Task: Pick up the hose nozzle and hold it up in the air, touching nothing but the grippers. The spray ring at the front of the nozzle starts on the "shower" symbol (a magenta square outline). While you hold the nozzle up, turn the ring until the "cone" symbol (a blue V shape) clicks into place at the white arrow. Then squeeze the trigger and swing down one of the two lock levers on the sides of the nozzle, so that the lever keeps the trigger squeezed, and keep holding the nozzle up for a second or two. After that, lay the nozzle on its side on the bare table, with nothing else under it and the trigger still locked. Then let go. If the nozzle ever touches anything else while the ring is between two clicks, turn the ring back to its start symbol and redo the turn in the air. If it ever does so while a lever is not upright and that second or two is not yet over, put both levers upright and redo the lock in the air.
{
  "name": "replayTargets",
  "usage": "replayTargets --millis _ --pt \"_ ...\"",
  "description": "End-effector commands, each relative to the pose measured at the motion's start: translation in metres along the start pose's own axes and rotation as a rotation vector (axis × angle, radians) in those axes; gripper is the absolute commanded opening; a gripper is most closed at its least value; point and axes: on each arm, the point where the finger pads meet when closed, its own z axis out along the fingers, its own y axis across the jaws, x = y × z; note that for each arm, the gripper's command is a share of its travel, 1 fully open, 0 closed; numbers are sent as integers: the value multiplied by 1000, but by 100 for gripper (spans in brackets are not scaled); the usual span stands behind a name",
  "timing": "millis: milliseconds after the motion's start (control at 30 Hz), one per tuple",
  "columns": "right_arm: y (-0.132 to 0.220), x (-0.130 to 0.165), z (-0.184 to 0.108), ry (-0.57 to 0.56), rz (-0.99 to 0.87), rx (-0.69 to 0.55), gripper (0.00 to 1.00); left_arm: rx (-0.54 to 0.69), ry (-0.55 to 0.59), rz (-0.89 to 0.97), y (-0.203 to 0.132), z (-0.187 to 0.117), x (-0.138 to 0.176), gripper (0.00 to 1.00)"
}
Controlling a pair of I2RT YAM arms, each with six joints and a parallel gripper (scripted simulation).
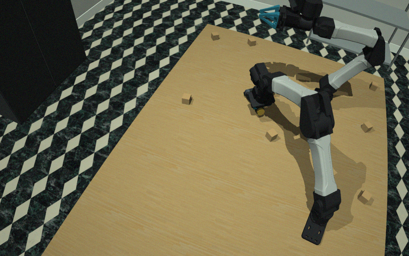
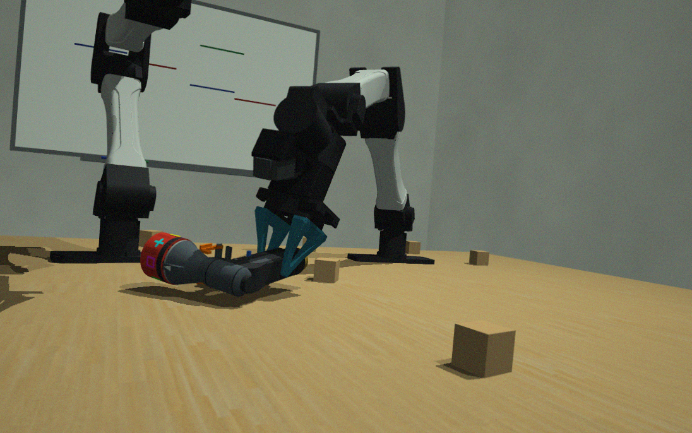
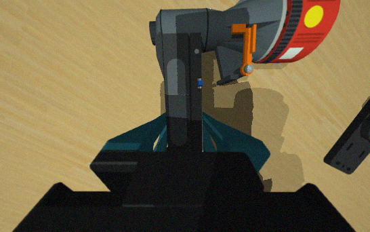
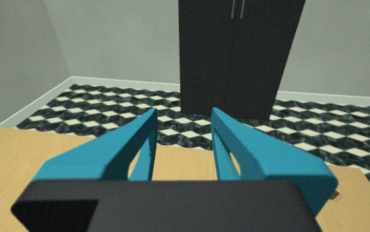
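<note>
- One light-brown wood-grain tabletop (image 1: pixel 181 181) (image 2: pixel 255 367) (image 3: pixel 68 68) (image 4: pixel 27 152) is carrying seven small brown cubes (image 1: pixel 271 134) (image 2: pixel 482 349), spaced apart.
- One dark-grey hose nozzle with a red ring (image 1: pixel 260 112) (image 2: pixel 219 272) (image 3: pixel 184 61) is lying sideways low over its shadow; whether it is touching wood, I cannot tell. Its magenta square is sitting near the white arrow.
- The left hand (image 1: pixel 252 102) (image 2: pixel 274 261) (image 3: pixel 184 116) is clamping its handle.
- The right hand (image 1: pixel 260 14) (image 4: pixel 184 116) is hanging high, two teal fingers standing apart.
- Beyond, one diamond-patterned dark-green-and-cream floor (image 1: pixel 120 120) (image 4: pixel 118 112), one black two-door cabinet (image 1: pixel 39 45) (image 4: pixel 230 61) and one grey-framed whiteboard (image 2: pixel 245 132) are showing.
</note>
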Motion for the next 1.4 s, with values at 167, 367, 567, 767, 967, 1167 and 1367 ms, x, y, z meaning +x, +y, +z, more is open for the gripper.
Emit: replayTargets --millis 167,367,567,767,967,1167,1367 --pt "3 1 -1 -6 -6 -9 37 -56 -254 11 14 -38 -34 36" --pt "3 1 -1 -6 -6 -9 37 -107 -412 18 21 -61 -46 36" --pt "3 1 -1 -6 -6 -9 37 -158 -521 12 32 -99 -61 36" --pt "3 1 -1 -6 -6 -9 37 -198 -600 2 37 -79 -40 36" --pt "3 1 -1 -6 -6 -9 37 -265 -731 -24 58 -70 -25 36" --pt "3 1 -1 -6 -6 -9 37 -243 -648 -19 49 -41 1 36" --pt "3 1 -1 -6 -6 -9 37 -297 -786 -37 63 -62 -13 36"
